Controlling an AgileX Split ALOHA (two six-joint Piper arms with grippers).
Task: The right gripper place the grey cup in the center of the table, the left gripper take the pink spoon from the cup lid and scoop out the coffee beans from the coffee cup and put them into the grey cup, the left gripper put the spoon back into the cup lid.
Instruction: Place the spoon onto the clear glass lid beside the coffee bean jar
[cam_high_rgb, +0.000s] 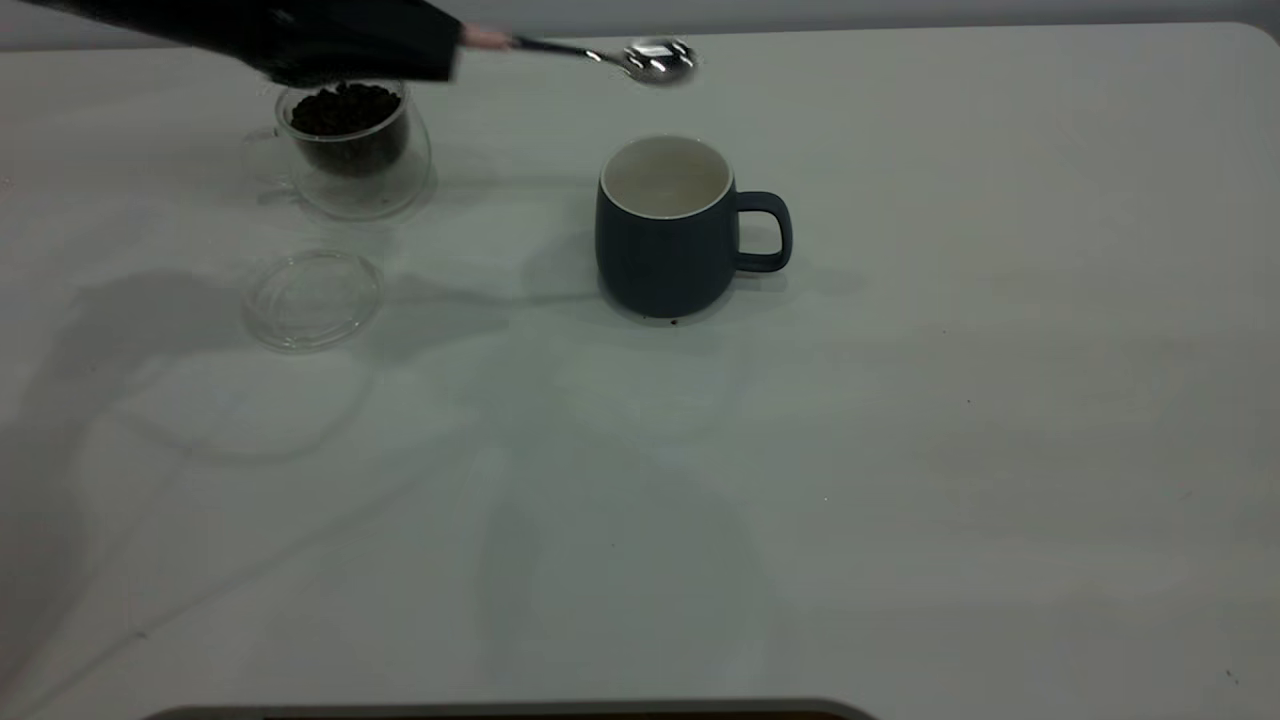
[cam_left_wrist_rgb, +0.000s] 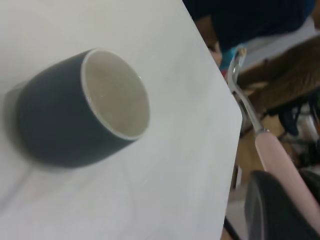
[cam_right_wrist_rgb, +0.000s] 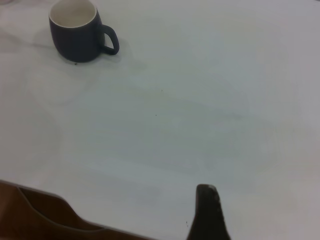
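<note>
While gripping the pink spoon (cam_high_rgb: 600, 54) by its handle, left gripper (cam_high_rgb: 440, 48) hovering above the coffee cup (cam_high_rgb: 345, 150), spoon lying near-level, bowl pointing rightward, beyond the grey cup (cam_high_rgb: 668, 228), right gripper being empty, whether it's open or closed being impossible to tell.

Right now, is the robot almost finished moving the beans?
Yes. The grey cup already stands mid-table. The left gripper holds the pink spoon in the air, with no beans visible in it. The remaining coffee beans stay in the coffee cup, and the cup lid lies bare.
</note>
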